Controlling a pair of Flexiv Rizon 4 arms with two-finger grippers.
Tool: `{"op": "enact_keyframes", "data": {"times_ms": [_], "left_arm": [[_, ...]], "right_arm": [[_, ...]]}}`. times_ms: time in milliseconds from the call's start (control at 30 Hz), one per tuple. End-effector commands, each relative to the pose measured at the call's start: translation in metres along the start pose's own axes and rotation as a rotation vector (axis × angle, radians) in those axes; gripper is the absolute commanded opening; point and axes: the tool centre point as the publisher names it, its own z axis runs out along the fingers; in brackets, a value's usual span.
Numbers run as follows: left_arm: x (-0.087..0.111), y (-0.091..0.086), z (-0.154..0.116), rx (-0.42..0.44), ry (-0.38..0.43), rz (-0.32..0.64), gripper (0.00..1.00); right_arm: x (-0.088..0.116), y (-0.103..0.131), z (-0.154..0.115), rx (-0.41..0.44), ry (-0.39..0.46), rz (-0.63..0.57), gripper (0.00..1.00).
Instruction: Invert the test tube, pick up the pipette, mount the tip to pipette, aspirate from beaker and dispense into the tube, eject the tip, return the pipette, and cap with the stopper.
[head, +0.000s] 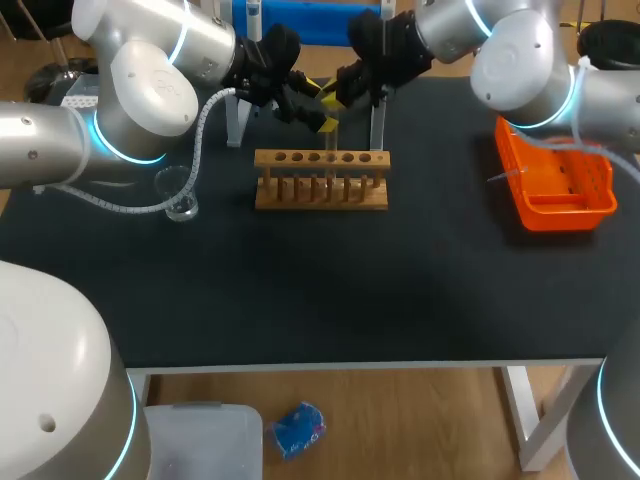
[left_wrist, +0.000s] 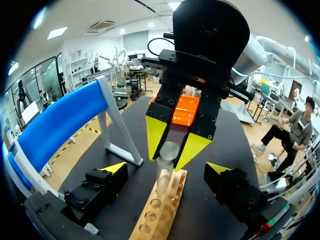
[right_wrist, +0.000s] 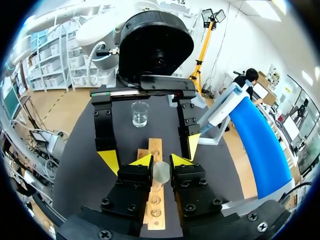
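A clear test tube stands upright over the wooden rack, and my right gripper is shut on its upper part. From the head view the tube shows just above the rack's back row. My left gripper faces it from the other side, open wide, with a finger on each side of the tube and the right gripper and touching neither. Both grippers meet above the rack, the left gripper and the right gripper. A glass beaker with clear liquid stands left of the rack.
An orange tray lies at the table's right side. A blue-topped stand on white legs rises just behind the rack. The front half of the black table is bare.
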Motion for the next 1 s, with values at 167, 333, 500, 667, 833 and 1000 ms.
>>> {"op": "enact_keyframes", "data": {"times_ms": [167,333,500,667,833,1000], "left_arm": [[0.000,0.000,0.000,0.000,-0.001,0.000,1.00],[0.000,0.000,0.000,0.000,-0.001,0.000,1.00],[0.000,0.000,0.000,0.000,-0.001,0.000,1.00],[0.000,0.000,0.000,0.000,-0.001,0.000,1.00],[0.000,0.000,0.000,0.000,-0.001,0.000,1.00],[0.000,0.000,0.000,0.000,-0.001,0.000,1.00]], "right_arm": [[0.002,-0.004,0.005,0.007,0.003,0.011,0.00],[0.003,-0.007,0.008,0.004,0.004,0.018,0.00],[0.004,-0.010,0.011,0.007,0.002,0.021,0.00],[0.006,-0.013,0.013,0.015,0.002,0.026,0.00],[0.008,-0.016,0.016,0.018,0.003,0.032,0.00],[0.010,-0.020,0.019,0.023,0.008,0.038,0.00]]}}
